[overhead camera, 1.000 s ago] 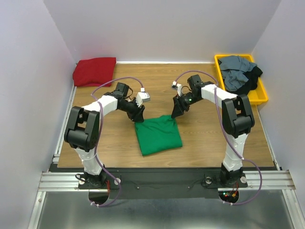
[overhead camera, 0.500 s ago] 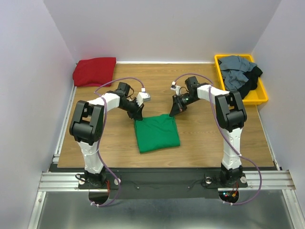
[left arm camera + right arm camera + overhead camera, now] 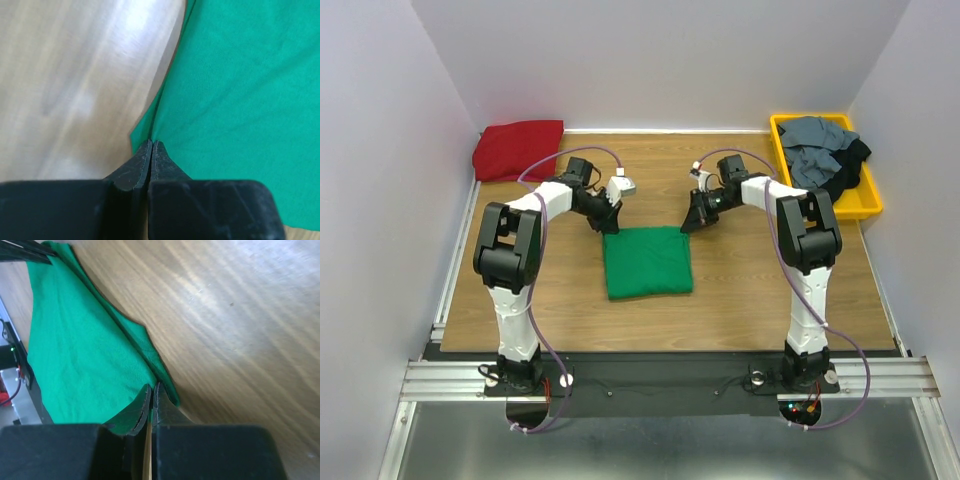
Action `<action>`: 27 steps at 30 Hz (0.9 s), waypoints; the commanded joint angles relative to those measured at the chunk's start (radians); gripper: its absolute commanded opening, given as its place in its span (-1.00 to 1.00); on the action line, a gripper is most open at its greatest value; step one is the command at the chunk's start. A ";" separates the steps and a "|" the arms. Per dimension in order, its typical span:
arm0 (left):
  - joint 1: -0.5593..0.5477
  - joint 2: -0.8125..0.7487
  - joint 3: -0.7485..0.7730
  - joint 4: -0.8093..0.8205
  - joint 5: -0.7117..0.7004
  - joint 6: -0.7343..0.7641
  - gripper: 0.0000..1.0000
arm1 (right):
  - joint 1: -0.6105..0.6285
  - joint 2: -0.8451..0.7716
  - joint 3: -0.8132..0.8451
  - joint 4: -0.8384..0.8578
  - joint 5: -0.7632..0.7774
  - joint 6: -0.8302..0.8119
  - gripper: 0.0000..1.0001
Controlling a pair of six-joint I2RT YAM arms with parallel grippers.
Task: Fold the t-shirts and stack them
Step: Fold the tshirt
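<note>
A bright green t-shirt (image 3: 648,262) lies folded into a flat square on the wooden table, mid-front. My left gripper (image 3: 610,226) is shut on its far left corner; the left wrist view shows the fingertips (image 3: 151,142) pinched at the edge of the green cloth (image 3: 235,100). My right gripper (image 3: 688,224) is shut on the far right corner; the right wrist view shows green cloth (image 3: 75,350) caught between its jaws (image 3: 151,386). A dark red t-shirt (image 3: 518,150) lies folded at the far left corner. Slate grey (image 3: 815,140) and black (image 3: 847,168) t-shirts lie crumpled in the tray.
A yellow plastic tray (image 3: 865,205) stands at the far right, against the right wall. White walls close the table on the left, back and right. Bare wood shows around the green shirt.
Both grippers have moved away from the arm bases, dragging the green shirt with them. The shirt has shifted back and squared up from its tilted lie.
</note>
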 commanded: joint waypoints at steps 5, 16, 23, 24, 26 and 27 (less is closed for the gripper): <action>0.043 0.072 0.129 0.033 -0.081 -0.038 -0.52 | -0.012 -0.011 0.028 0.092 0.133 0.019 -0.99; 0.156 -0.179 -0.008 0.332 0.143 -0.492 -0.14 | -0.022 -0.189 0.084 0.137 0.242 0.143 0.25; 0.110 -0.244 -0.270 0.749 0.264 -0.939 -0.14 | -0.002 -0.175 -0.097 0.422 -0.111 0.545 0.05; 0.103 -0.235 -0.297 0.795 0.270 -1.004 -0.14 | 0.013 -0.157 -0.111 0.449 -0.122 0.566 0.04; 0.075 -0.210 -0.324 0.833 0.268 -1.021 -0.14 | 0.024 -0.111 -0.151 0.476 -0.151 0.611 0.03; 0.068 -0.195 -0.326 0.834 0.267 -1.024 -0.14 | 0.027 -0.100 -0.173 0.535 -0.152 0.631 0.03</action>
